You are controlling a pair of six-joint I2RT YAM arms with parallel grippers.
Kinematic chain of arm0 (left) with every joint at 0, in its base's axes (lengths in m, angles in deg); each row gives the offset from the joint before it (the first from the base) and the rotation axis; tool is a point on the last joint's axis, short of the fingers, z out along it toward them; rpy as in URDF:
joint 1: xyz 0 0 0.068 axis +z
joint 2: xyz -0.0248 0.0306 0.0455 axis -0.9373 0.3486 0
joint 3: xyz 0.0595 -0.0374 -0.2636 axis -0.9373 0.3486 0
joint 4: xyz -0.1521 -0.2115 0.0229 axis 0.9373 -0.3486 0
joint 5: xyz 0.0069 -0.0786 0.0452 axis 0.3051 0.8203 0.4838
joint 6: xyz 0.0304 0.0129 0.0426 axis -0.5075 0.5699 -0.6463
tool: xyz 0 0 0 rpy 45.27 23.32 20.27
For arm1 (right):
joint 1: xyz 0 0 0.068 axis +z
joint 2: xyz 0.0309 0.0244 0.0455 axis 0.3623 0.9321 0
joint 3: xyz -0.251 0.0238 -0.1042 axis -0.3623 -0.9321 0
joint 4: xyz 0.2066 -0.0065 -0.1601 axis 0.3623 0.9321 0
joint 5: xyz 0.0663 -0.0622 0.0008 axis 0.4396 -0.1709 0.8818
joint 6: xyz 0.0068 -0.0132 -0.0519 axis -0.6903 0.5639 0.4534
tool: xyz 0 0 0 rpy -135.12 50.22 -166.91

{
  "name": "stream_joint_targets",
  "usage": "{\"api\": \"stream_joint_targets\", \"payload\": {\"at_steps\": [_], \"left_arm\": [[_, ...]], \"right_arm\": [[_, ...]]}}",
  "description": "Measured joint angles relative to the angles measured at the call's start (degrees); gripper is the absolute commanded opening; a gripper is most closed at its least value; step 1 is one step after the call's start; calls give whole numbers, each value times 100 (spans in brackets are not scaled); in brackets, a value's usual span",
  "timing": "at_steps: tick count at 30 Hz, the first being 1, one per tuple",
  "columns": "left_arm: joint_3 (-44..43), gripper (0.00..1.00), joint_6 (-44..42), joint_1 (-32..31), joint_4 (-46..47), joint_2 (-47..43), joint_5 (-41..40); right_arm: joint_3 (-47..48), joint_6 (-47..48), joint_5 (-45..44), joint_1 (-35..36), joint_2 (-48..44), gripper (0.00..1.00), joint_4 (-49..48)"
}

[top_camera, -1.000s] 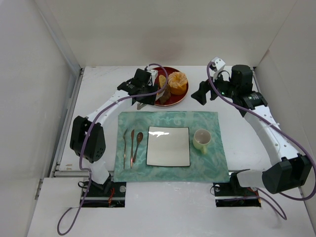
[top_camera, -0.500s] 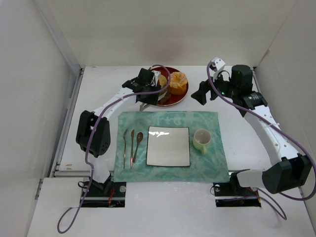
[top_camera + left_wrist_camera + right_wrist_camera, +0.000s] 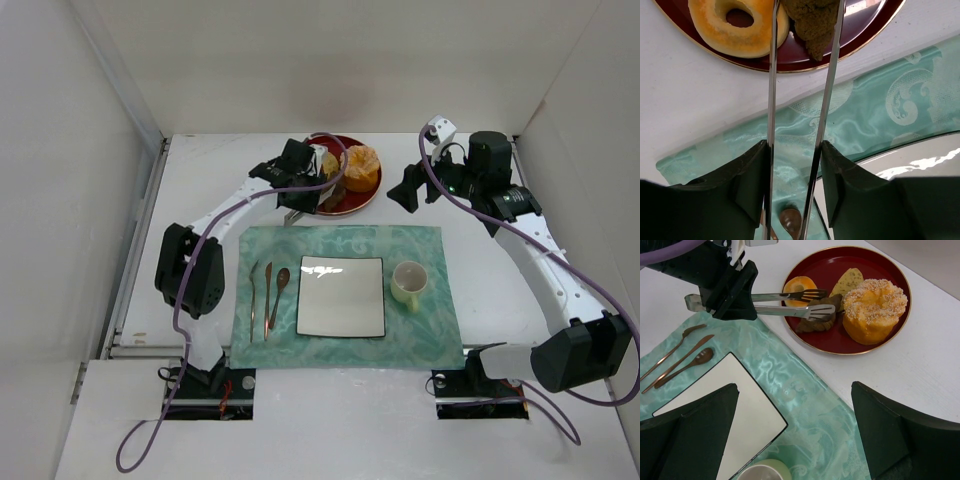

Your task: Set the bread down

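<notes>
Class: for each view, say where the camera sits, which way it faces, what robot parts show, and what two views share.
Top external: above and behind the arms, looking down on the table; the left arm and right arm show.
Left wrist: on the left arm, looking along the tongs to the bread; left gripper at the bottom.
Right wrist: on the right arm, looking down on the red plate; right gripper at the bottom.
Shared: both wrist views show the tongs, bread and mat.
</notes>
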Motion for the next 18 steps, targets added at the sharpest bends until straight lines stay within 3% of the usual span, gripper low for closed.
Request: {"api": "stream_joint_targets", "payload": {"at_steps": [3,10,18], "left_arm": [[15,21,2,-28,0,-105,-39],[22,14,7,-144,0,-730,-131],[22,14,50,-297,-136,-988,-229]], "right_arm": [[0,0,0,0,0,100,0],[-2,0,0,0,0,100,0],[-2,0,0,0,0,100,0]]}}
